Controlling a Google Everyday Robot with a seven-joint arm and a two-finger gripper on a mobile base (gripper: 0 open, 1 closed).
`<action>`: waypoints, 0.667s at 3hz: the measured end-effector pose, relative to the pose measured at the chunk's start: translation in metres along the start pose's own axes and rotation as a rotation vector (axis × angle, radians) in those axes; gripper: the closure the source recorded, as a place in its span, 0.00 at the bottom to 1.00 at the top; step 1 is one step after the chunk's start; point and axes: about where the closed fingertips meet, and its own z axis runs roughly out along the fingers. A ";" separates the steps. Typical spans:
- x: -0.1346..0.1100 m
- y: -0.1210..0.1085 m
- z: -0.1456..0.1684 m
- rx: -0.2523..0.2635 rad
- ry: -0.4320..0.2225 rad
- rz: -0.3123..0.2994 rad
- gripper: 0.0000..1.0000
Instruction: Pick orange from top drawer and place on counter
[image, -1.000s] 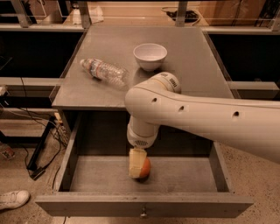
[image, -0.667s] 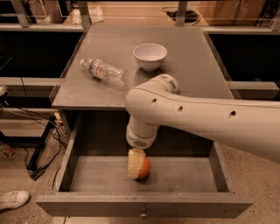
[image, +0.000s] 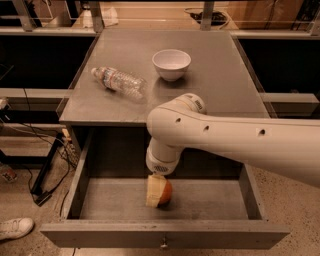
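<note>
the orange (image: 166, 192) sits on the floor of the open top drawer (image: 210, 200), near the middle. the gripper (image: 156, 194) is down in the drawer, touching the orange at its 9 o'clock side. i cannot tell if it is squeezing it. on the counter (image: 220, 85) is a white bowl (image: 171, 63), and at its 8 o'clock a plastic bottle (image: 119, 82) lies on its side.

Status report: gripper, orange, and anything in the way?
Gripper down in top drawer, at the orange. Orange on drawer floor, not yet on counter. Bowl and bottle on counter.
</note>
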 end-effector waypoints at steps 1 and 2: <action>0.001 0.004 0.009 -0.013 -0.013 0.006 0.00; 0.014 0.003 0.036 -0.037 -0.048 0.006 0.00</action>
